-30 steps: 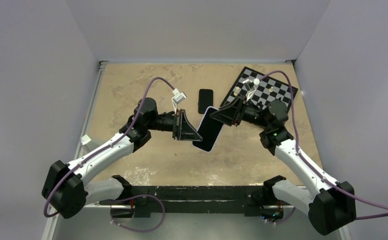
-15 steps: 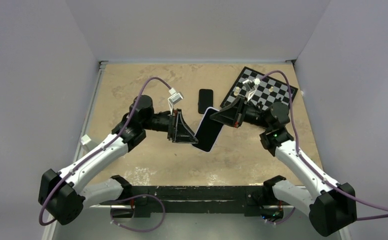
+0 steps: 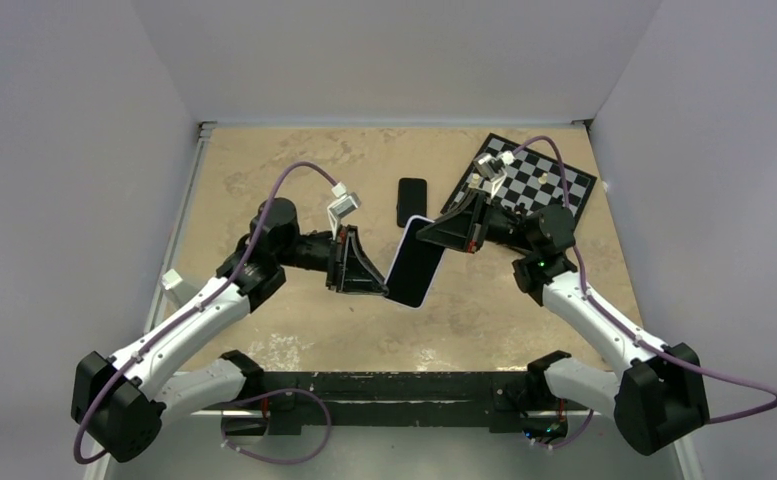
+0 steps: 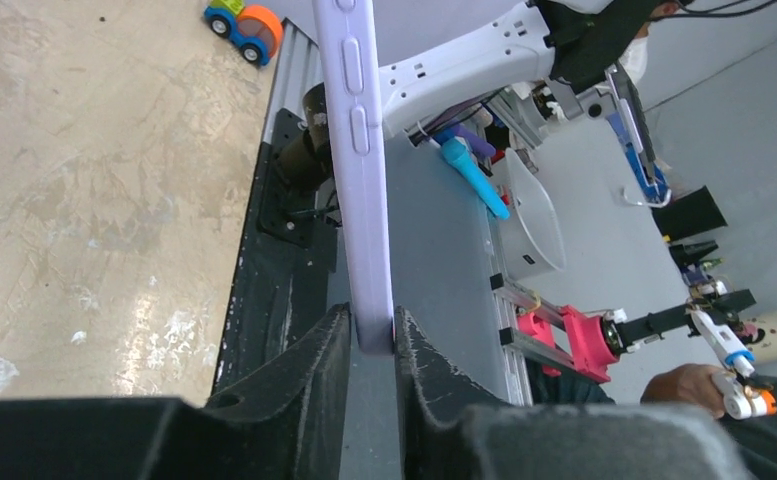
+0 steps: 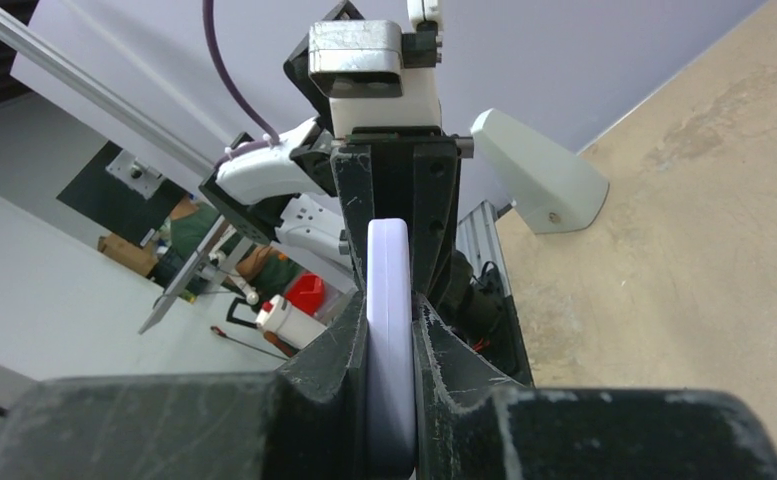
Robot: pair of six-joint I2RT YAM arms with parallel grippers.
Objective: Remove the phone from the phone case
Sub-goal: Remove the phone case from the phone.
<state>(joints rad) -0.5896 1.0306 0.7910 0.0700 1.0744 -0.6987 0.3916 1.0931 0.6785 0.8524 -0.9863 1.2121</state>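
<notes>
1. While both arms met over the middle of the table (image 3: 264, 160), the phone case (image 3: 405, 234) was held between them, tilted, with the phone (image 3: 416, 265) seated inside its pale rim.
2. The left gripper (image 3: 384, 285) was part open at the case's nearer end, one finger by each face.
3. The right gripper (image 3: 426, 232) was pinched on the farther end.
4. A second black phone (image 3: 412, 201) lay flat just beyond, near a chessboard (image 3: 549, 185).
</notes>
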